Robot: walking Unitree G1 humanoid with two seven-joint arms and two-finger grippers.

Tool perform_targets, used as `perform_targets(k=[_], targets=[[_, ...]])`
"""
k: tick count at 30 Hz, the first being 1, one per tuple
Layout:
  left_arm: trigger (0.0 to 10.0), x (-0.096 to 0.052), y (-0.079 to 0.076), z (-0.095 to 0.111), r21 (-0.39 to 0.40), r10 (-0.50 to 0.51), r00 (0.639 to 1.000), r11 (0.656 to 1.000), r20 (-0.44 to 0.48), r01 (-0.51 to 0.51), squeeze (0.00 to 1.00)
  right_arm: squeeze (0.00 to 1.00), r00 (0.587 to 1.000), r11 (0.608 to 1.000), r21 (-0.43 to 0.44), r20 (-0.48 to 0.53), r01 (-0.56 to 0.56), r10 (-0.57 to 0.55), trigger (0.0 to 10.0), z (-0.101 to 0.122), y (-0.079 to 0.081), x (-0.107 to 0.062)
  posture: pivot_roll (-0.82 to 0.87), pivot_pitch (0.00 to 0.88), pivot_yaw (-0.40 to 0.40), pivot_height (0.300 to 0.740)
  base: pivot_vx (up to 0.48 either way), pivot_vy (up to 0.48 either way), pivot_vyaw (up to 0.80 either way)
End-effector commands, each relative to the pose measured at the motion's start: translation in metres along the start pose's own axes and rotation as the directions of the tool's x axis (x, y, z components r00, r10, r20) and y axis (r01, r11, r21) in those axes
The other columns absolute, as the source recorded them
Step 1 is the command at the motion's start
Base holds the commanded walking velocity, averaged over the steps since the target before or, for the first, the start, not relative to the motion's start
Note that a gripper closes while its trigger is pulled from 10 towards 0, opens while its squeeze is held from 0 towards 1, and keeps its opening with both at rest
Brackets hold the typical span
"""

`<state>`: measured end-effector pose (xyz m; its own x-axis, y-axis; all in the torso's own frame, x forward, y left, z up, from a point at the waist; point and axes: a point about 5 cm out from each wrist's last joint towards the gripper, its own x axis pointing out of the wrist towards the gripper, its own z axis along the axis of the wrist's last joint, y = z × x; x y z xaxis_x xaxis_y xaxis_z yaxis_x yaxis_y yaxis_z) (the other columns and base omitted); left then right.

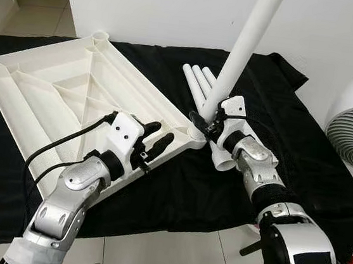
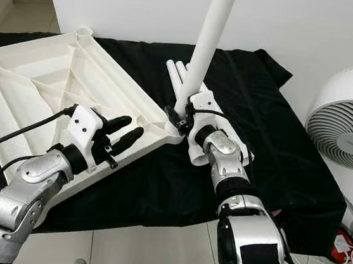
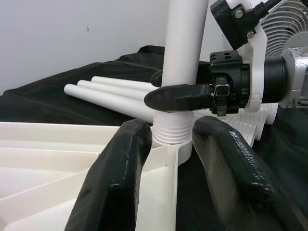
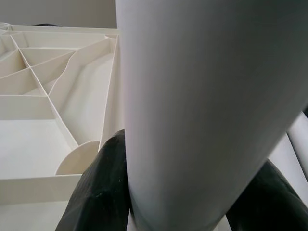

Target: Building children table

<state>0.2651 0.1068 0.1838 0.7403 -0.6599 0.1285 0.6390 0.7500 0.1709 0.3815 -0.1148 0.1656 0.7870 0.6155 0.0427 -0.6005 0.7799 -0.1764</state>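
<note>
Right claw (image 1: 205, 119) clamped on the white leg (image 1: 243, 47), threaded end sitting in the tabletop's (image 1: 73, 88) corner socket. Left claw (image 1: 156, 139) spread open beside that corner. Probably light, stiff, slick plastic, so best gripped low.

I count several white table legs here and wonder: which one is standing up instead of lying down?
The leg held by the right gripper stands upright at the corner of the upturned tabletop. The other legs lie side by side on the black cloth behind it.

Head eyes look down; wrist views close, perhaps sharing leg (image 3: 185, 57).
</note>
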Motion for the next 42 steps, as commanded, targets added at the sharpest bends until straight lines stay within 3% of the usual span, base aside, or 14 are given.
perform_targets(k=[1,5,6,7,8,19,23,27,34,42], targets=[[10.0,0.0,0.003,0.0,0.002,0.019,1.0,1.0,0.007,-0.019,0.0,0.0,0.999,1.0,-0.027,-0.05,-0.012,0.01,0.0,-0.002,-0.003,0.0,-0.01,0.037,-0.008,0.74,0.0,0.0,0.0],[10.0,0.0,0.003,0.0,0.002,0.02,1.0,1.0,0.007,-0.02,0.0,0.0,0.998,0.999,-0.036,-0.057,-0.009,0.007,0.0,-0.002,-0.004,0.0,-0.01,0.037,-0.008,0.74,0.0,0.0,0.0],[10.0,0.0,0.003,0.0,0.002,0.022,1.0,1.0,0.007,-0.022,0.0,0.0,0.998,0.999,-0.037,-0.068,-0.011,0.009,3.5,-0.002,-0.005,0.0,-0.01,0.04,-0.008,0.74,0.0,0.0,0.0],[10.0,0.0,0.003,0.0,0.002,0.022,1.0,1.0,0.007,-0.022,0.0,0.0,0.998,0.999,-0.037,-0.068,-0.011,0.009,3.5,-0.002,-0.005,0.0,-0.01,0.04,-0.008,0.74,0.0,0.0,0.0],[10.0,0.0,0.003,0.0,0.002,0.024,1.0,1.0,0.007,-0.024,0.0,0.0,0.997,0.999,-0.041,-0.078,-0.004,0.001,10.0,-0.003,-0.006,0.0,-0.01,0.042,-0.01,0.74,0.0,0.0,0.0],[10.0,0.0,0.001,0.0,-0.002,0.019,1.0,1.0,0.008,-0.019,0.0,0.0,0.99,0.998,0.023,-0.127,0.059,-0.056,10.0,-0.015,-0.003,0.002,-0.01,0.049,-0.011,0.74,0.0,0.0,0.0],[10.0,0.001,0.0,0.0,-0.001,0.016,1.0,1.0,0.009,-0.016,0.0,0.0,0.999,0.996,0.084,-0.038,-0.033,0.037,10.0,-0.015,0.006,-0.001,-0.01,0.059,-0.01,0.74,0.0,0.0,0.0],[10.0,0.001,-0.001,0.0,-0.002,0.017,1.0,1.0,0.009,-0.017,0.0,0.0,1.0,1.0,0.02,-0.026,0.0,0.0,10.0,-0.013,0.005,-0.002,-0.01,0.059,-0.01,0.74,0.0,0.0,0.0],[10.0,0.0,-0.001,0.0,-0.005,0.017,1.0,1.0,0.009,-0.017,0.0,0.0,1.0,0.998,0.062,0.011,-0.029,0.029,10.0,-0.016,0.008,-0.005,-0.01,0.066,-0.01,0.74,0.0,0.0,0.0],[10.0,-0.001,-0.002,0.0,-0.008,0.014,1.0,1.0,0.006,-0.014,0.0,0.0,0.99,0.997,0.077,-0.136,0.03,-0.019,10.0,-0.029,0.006,-0.004,-0.02,0.076,-0.004,0.74,0.0,0.0,0.0]])
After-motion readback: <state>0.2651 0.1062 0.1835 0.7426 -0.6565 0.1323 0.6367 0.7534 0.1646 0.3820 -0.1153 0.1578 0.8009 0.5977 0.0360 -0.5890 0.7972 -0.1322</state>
